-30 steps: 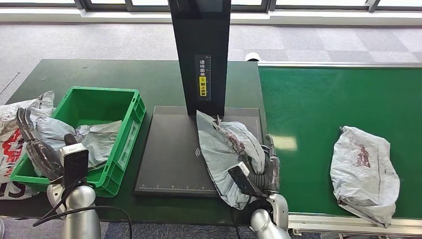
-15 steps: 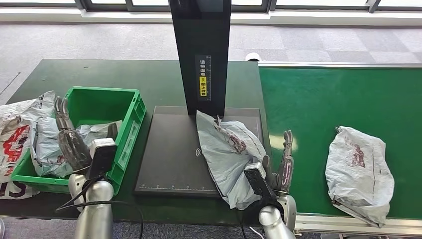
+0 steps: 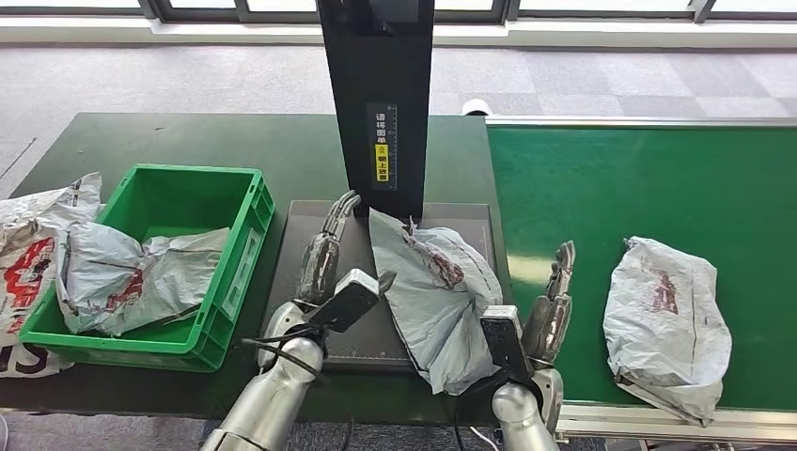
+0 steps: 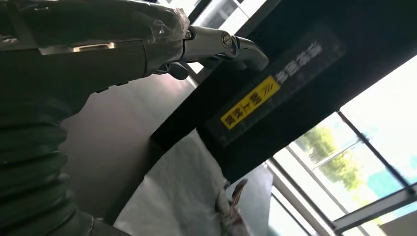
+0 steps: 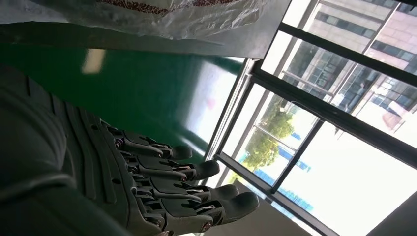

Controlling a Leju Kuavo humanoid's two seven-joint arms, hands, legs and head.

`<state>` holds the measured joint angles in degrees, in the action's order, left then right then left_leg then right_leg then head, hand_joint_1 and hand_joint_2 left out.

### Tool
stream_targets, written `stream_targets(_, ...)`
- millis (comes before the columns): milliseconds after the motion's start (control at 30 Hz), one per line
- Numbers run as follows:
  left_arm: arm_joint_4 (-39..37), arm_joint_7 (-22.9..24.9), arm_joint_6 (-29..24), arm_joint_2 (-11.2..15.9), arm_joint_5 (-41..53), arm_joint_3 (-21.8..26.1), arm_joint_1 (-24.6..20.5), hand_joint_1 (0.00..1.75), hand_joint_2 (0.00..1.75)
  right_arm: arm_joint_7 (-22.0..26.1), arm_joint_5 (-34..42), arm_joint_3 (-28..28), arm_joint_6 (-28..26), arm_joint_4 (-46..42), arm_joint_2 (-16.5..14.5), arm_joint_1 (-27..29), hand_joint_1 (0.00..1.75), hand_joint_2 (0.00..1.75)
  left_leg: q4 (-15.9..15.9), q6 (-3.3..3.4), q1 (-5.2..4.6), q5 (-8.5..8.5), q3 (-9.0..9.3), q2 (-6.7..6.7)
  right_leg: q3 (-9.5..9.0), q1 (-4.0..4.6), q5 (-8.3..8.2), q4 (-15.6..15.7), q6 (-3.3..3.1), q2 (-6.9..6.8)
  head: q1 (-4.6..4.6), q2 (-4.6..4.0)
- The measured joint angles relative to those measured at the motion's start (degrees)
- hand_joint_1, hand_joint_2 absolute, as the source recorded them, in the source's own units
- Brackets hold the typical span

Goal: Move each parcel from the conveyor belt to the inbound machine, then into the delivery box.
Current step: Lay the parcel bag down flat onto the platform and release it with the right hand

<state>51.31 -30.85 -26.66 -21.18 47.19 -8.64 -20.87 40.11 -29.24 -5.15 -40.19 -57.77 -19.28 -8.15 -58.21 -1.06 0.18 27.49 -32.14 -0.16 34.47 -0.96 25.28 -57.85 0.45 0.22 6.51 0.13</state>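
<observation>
Left hand: left hand (image 3: 322, 260) is hovering over the dark plate of the inbound machine (image 3: 310, 324), fingers stretched out and apart, holding nothing.
Right hand: right hand (image 3: 551, 305) is standing upright at the near edge of the conveyor belt (image 3: 601, 188), fingers extended and spread, also empty; the right wrist view (image 5: 167, 191) is confirming the straightened fingers.
Parcel on machine: grey parcel (image 3: 434, 293) is lying on the right half of the plate, below the black scanner column (image 3: 378, 103).
Key relation: grey parcel is lying between the two hands, at about 3 o'clock from the left hand and 9 o'clock from the right hand, just beside each; whether either is touching it cannot be told.
Long axis: running roughly from 11 o'clock to 5 o'clock, near end overhanging the plate's front edge.
Destination: green delivery box (image 3: 222, 282) is sitting at 9 o'clock of the plate, already holding a bagged parcel (image 3: 132, 272).
Nearer arm, judged: left hand is lying on the box side, so it is probably the better one for the carry.
Waiting parcel: second parcel (image 3: 666, 319) is resting on the belt at 3 o'clock of the right hand.
</observation>
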Motion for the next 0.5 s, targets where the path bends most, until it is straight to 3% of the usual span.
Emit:
stream_targets(200, -13.6, 3.1, -0.3, -0.1, 0.2, -0.6, -6.4, 0.0, 1.75, 0.1, 2.3, 2.9, 0.0, -1.2, 0.0, 0.4, 0.0, 0.0, 0.0, 0.0, 0.01, -0.02, 0.02, 0.07, 0.01, 0.03, -0.03, 0.0, -0.03, 0.05, 0.0, 0.0)
stream_targets(500, -23.4, 9.8, 1.2, -0.3, 5.9, -0.9, -9.4, 0.0, 1.75, 0.1, 4.0, 4.8, 0.0, -2.4, 0.2, 0.8, 0.0, 0.0, 0.0, 0.01, 0.02, -0.02, -0.02, 0.06, 0.02, 0.0, -0.02, 0.0, -0.01, 0.05, 0.0, 0.0)
